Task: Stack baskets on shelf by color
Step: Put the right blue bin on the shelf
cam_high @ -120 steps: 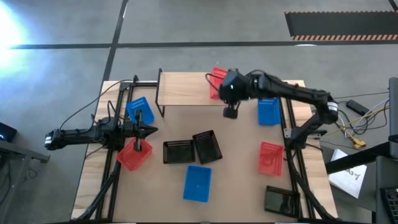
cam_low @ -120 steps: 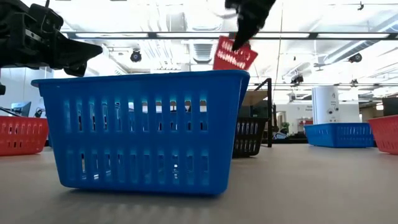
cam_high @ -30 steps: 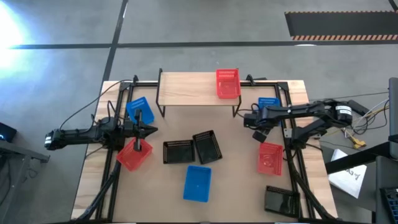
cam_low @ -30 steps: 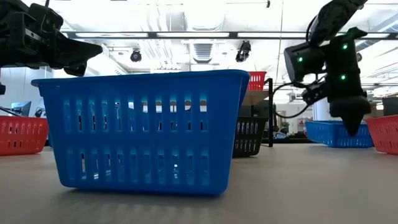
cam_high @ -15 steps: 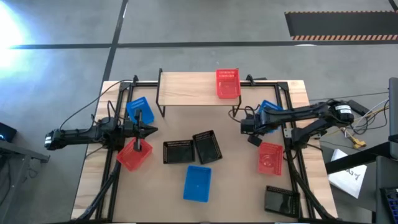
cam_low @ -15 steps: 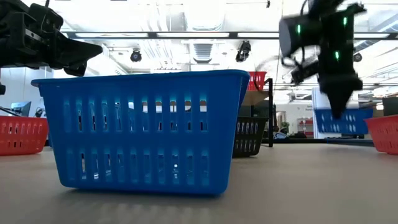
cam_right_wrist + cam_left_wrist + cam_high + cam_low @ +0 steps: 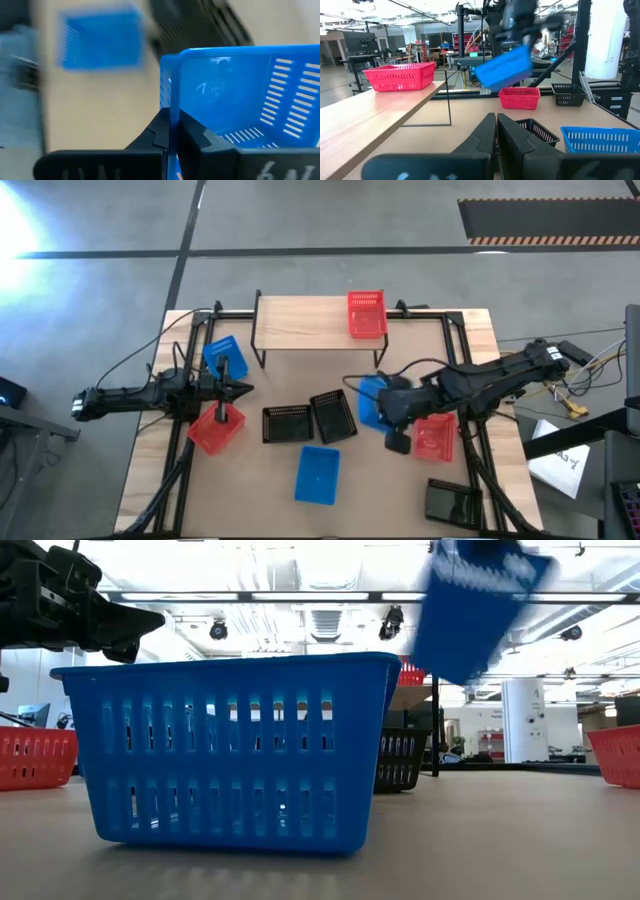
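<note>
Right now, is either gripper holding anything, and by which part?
The right gripper holds a blue basket by its rim, fingers pinched over the top edge of one wall, lifted off the table. The left gripper is shut on nothing.

No readable text or labels anywhere (possibly lost to blur).

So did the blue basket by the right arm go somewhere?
Yes. The right hand holds the blue basket in the air; it left the table's right edge beside the shelf and went toward the black baskets.
</note>
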